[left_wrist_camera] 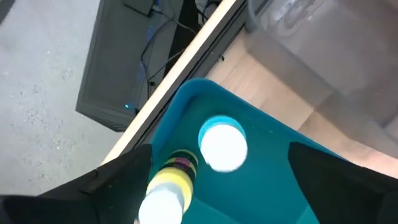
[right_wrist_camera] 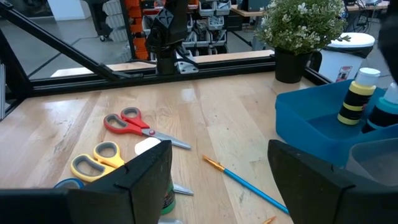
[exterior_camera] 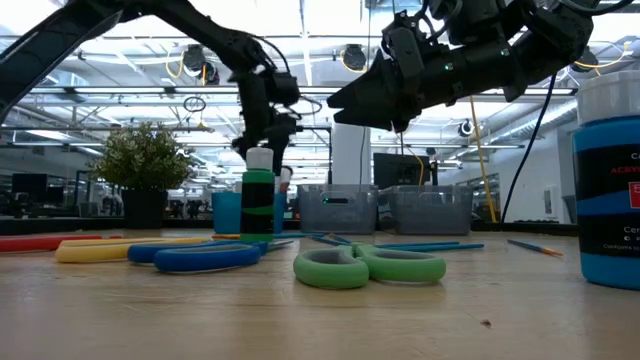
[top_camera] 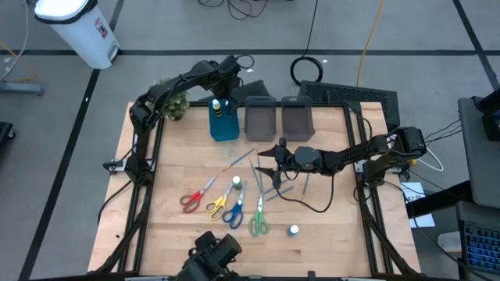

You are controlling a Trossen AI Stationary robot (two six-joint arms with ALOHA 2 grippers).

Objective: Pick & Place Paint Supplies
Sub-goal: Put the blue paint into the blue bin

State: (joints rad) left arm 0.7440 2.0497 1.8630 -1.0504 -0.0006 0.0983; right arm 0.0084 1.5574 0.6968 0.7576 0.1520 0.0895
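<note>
Overhead looking down, low table-level, both wrists sharing blue bin

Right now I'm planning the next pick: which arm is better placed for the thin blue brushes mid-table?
Right. The right gripper hovers open directly over the thin blue brushes; the left gripper is away at the blue rectangular bin.

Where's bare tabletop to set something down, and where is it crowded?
Free: the left strip between the table's left edge and the red scissors; the near right corner beyond the white-capped bottle. Crowded: the centre, around the scissors, brushes and right gripper.
</note>
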